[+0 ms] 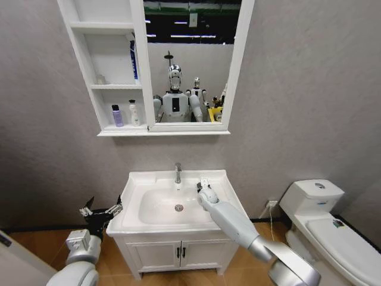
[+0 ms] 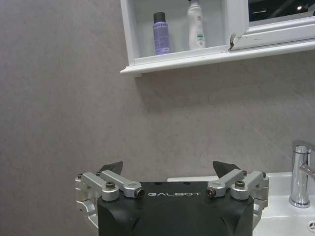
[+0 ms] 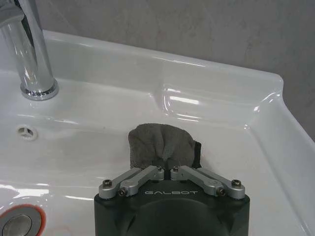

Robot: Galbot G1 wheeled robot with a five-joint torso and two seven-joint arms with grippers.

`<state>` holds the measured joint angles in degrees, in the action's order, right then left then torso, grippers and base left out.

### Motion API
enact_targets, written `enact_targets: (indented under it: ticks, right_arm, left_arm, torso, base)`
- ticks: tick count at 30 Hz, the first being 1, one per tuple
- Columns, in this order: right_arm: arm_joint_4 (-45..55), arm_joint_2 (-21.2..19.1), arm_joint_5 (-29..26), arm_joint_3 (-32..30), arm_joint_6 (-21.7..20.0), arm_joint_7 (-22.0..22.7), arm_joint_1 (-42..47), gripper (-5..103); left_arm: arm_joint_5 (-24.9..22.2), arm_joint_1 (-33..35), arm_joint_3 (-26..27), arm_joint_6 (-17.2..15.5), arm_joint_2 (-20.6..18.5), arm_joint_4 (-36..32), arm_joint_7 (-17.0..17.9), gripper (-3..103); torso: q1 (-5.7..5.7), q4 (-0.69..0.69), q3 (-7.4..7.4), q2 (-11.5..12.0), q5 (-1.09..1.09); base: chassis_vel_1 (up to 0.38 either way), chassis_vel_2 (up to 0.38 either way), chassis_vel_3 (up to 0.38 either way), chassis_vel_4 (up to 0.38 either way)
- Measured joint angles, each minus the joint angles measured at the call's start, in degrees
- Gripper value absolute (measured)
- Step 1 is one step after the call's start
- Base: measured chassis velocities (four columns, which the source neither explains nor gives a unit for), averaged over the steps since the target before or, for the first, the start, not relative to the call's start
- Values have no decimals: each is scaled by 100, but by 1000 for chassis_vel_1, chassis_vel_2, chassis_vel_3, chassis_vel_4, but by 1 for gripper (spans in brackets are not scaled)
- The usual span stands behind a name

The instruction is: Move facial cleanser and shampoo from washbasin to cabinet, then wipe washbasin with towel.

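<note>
— Right gripper [image 3: 171,169], what have you got?

— Clamped on the towel [image 3: 161,143]. My fingers are pinched together over its near edge, and the grey cloth bunches out ahead of me, pressed on the white slope of the washbasin [image 3: 206,83], on the bowl's inner wall near its back right corner. The chrome tap [image 3: 30,59] stands off to one side on the rim, and the overflow hole [image 3: 25,131] and the drain [image 3: 19,223] sit lower in the bowl.

— And the left gripper [image 1: 100,210]?

— It hangs spread wide and holding nothing, just off the basin's left edge, beside the vanity.

— The bottles?

— Up in the cabinet [image 1: 82,71]: a purple bottle [image 2: 161,33] and a white bottle [image 2: 196,24] stand side by side in the lowest compartment, next to the mirror [image 1: 190,59].
</note>
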<state>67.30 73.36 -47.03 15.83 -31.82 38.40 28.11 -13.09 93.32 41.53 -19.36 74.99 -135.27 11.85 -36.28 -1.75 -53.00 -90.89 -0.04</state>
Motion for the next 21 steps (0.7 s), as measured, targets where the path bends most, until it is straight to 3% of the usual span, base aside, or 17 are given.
enact_targets:
  ticks: [21]
  right_arm:
    - [-323, 144, 219, -195, 94, -300, 409, 1]
  left_arm:
    - [0, 0, 0, 0, 0, 0, 0, 100]
  torso:
    - [0, 1, 0, 0, 0]
  base:
    - [0, 0, 0, 0]
